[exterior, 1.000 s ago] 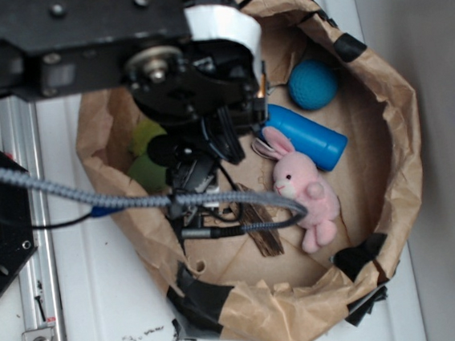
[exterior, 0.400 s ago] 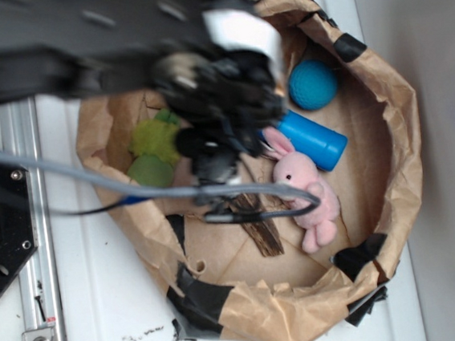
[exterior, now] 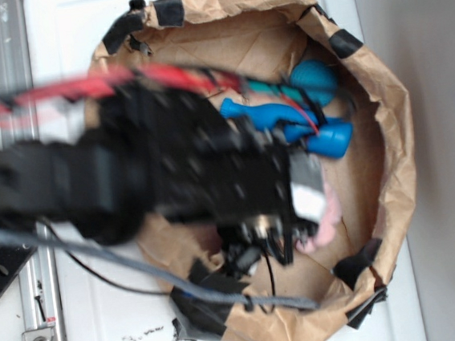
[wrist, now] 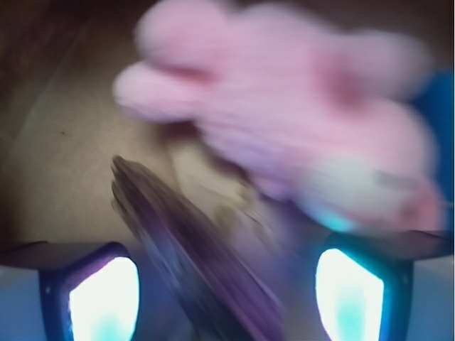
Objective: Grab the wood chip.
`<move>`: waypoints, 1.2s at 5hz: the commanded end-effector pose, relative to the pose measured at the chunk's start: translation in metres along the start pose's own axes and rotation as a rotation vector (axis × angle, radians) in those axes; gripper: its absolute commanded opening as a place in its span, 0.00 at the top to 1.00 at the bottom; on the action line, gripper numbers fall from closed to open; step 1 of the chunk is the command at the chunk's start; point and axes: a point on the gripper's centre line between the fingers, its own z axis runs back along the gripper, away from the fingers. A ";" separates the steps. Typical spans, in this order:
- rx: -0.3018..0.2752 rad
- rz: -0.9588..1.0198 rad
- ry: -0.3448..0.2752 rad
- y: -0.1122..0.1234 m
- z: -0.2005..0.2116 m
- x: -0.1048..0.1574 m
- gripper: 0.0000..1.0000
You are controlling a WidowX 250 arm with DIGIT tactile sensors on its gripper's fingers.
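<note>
Black gripper (wrist: pixel 226 284) of the robot hangs low inside the crumpled brown paper nest (exterior: pixel 388 123), its two fingers (wrist: pixel 92 291) spread wide apart at the bottom corners of the wrist view, their inner faces glowing pale. Nothing is clamped between them. The flat, elongated dark brown wood chip (wrist: pixel 192 263), streaked lengthwise, lies on the paper floor and runs diagonally from the upper left down into the gap between the fingers, nearer the left one as the wrist camera sees it; whether either finger touches it cannot be told through the blur. Just beyond the chip, filling the upper half of the wrist view, lies the soft pink plush bunny (wrist: pixel 298 135), heavily blurred.

From the exterior camera the black arm (exterior: pixel 131 176) reaches across from the left and covers most of the nest's floor, so the chip is hidden there. Only a pink edge of the bunny (exterior: pixel 327 221) shows past the gripper's body. A bright blue plastic cylinder (exterior: pixel 329 138) lies beyond the arm, with a teal knitted ball (exterior: pixel 315 77) near the nest's far wall. Strips of black tape (exterior: pixel 344 44) patch the paper rim. The nest sits on a white tabletop (exterior: pixel 98 328).
</note>
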 end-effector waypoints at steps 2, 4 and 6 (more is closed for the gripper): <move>0.033 -0.062 0.032 -0.026 -0.025 0.008 1.00; 0.096 0.029 -0.033 -0.007 0.010 0.003 1.00; 0.223 0.366 0.070 0.031 0.099 -0.025 1.00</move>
